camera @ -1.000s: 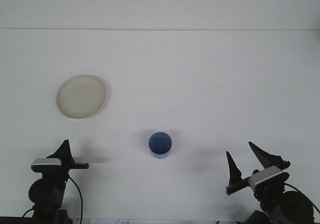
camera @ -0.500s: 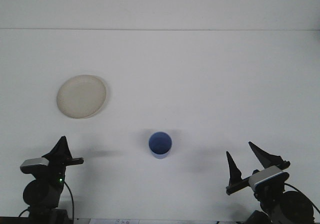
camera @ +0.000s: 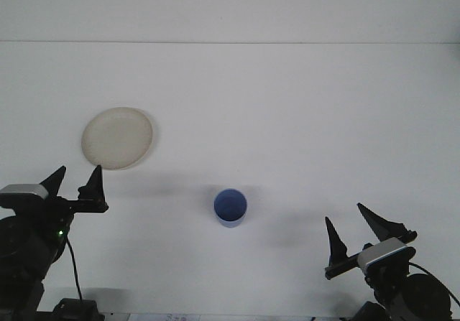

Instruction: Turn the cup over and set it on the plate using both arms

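The left gripper [camera: 74, 179] has swung out toward the table's left edge and risen higher above the table since a moment ago; back then it sat more toward the middle of the near edge and showed as a single dark point, and now both of its black fingers show as two separate tips with a gap between them, holding nothing. The right gripper [camera: 352, 228] has not budged from the near right corner; its two fingers are spread wide apart with nothing in between.

From the front, the blue cup [camera: 230, 207] stands on the white table [camera: 287, 105], mouth up so you can look down into it, a bit toward the near edge and roughly halfway between the two arms, well apart from both. The pale round plate [camera: 117, 137] lies flat over toward the left edge, farther back than the cup, with nothing on it. The left gripper's tips are high above the table, not touching the plate.
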### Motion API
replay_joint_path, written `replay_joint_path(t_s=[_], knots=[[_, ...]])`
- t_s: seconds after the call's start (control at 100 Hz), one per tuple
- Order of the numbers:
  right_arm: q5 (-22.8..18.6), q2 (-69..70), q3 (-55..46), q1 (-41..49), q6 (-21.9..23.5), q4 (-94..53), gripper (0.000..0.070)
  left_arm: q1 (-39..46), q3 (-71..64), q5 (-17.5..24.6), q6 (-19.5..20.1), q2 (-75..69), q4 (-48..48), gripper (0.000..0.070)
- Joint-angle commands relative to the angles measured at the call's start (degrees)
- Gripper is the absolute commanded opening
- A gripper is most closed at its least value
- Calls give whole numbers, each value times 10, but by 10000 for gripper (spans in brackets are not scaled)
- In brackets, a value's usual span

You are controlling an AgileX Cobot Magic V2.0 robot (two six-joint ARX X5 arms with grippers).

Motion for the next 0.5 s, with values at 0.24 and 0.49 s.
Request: replay_joint_path(t_s=[0.24,0.49], knots=[[-1,1,1,6,6,5,496,-76,163,164,30,195,-128,589],[0,1,1,6,6,5,495,-206,284,161,78,374,-235,585]])
